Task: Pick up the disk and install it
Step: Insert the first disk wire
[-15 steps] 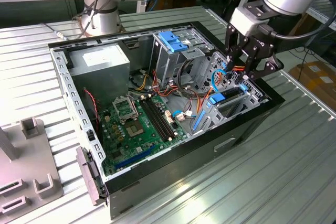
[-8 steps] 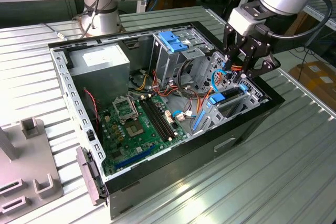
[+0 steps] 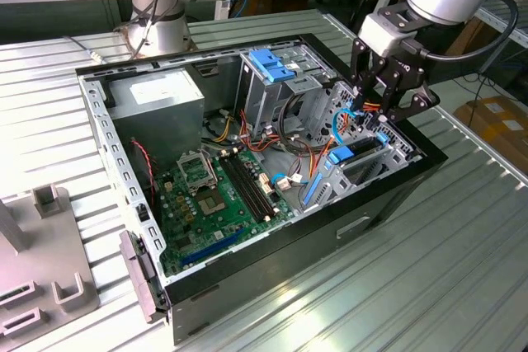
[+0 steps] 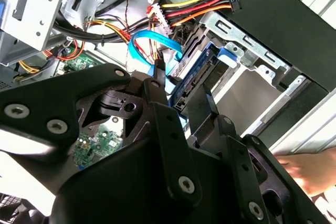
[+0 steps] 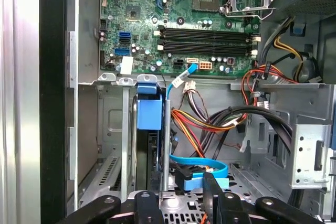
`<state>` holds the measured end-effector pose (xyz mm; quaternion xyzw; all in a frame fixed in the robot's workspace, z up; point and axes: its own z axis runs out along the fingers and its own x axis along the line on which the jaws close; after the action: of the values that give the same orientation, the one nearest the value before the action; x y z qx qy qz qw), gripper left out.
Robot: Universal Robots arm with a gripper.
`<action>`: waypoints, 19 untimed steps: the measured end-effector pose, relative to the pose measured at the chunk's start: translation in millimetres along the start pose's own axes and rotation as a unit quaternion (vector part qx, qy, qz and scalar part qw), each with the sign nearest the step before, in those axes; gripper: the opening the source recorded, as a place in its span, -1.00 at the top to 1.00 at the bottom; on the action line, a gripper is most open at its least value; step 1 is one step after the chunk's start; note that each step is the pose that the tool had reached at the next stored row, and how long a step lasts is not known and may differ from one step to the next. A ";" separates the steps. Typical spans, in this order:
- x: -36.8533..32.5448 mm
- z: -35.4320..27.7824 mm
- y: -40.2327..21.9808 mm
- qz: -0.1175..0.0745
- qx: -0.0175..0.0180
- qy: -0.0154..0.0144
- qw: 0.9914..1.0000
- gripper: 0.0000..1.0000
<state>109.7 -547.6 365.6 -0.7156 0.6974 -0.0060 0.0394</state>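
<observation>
Exterior view puts the pincer [image 3: 375, 113] right of centre in the upper half of the frame, hanging over the front corner bay of the open computer case [image 3: 247, 265] on the ribbed worktop [image 3: 429, 286]. The disk [image 3: 365, 146] stands on edge in that bay, just beneath it. In the first wrist view the 2 fingers [image 5: 215, 195] stand apart at the lower edge, with only bay metal and wire between them, gripping nothing. I judge the install step to be in hand, with the disk already slotted. Any further seating would call for a straight push along the bay. A looping blue cable [image 5: 199, 163] and a bundle of red and yellow wires [image 5: 202, 121] crowd the fingertips. A person's hand [image 4: 310, 169] sits at lower right in the second wrist view, outside the case.
</observation>
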 end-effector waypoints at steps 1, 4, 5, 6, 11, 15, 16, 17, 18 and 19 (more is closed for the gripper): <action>0.0 0.3 0.0 0.000 0.000 0.000 1.000 0.11; 0.1 0.8 0.0 0.000 0.000 0.000 1.000 0.11; 0.1 1.1 0.1 0.000 0.000 0.000 1.000 0.11; 0.1 1.1 0.2 0.000 0.000 0.000 1.000 0.11; 0.0 1.0 1.3 0.000 0.000 0.000 1.000 0.11; 0.0 1.0 1.5 0.000 0.000 0.000 1.000 0.11; 0.0 1.0 1.6 0.000 0.000 0.000 1.000 0.11; 0.0 1.0 1.6 0.000 0.000 0.000 1.000 0.11; 0.0 1.0 1.7 0.000 0.000 0.000 1.000 0.14; 0.0 1.0 1.7 0.000 0.000 0.000 1.000 0.40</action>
<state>108.1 -547.6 364.5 -0.7156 0.6974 -0.0064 0.0391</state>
